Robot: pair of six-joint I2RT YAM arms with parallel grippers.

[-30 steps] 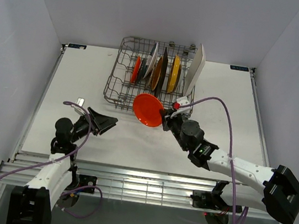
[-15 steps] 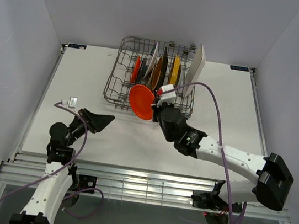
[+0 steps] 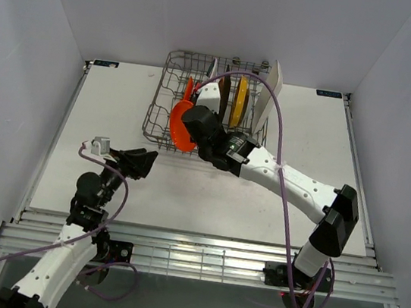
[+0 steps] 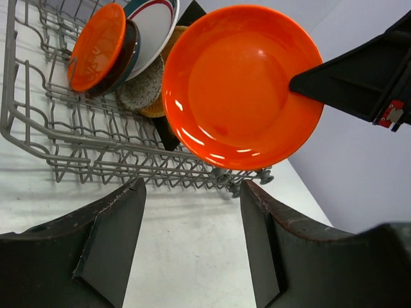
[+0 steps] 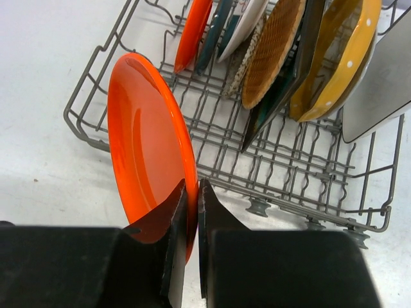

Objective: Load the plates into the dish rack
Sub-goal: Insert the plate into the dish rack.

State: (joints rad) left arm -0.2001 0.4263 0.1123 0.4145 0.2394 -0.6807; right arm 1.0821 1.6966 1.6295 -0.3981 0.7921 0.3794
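Most plates [image 5: 273, 51] are already standing in the dish rack [image 3: 173, 65]. The right gripper [image 5: 191, 192] is pinching the big orange plate [image 5: 144, 147] by its rim, on edge above the rack's near left corner; it is looking like the last one. The left gripper [image 4: 192, 189] is hanging open, holding nothing. Bare wires are waiting on the rack's left side.

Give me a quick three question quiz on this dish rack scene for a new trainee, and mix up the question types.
1. True or false: the right gripper is shut on the big orange plate.
2. Multiple choice: the left gripper is A) open and empty, B) holding a yellow plate, C) gripping a teal plate.
3. Fill in: seen from the top camera, the white rectangular plate stands at the ____ end of the dish rack.
Key: 1 true; 2 A; 3 right.
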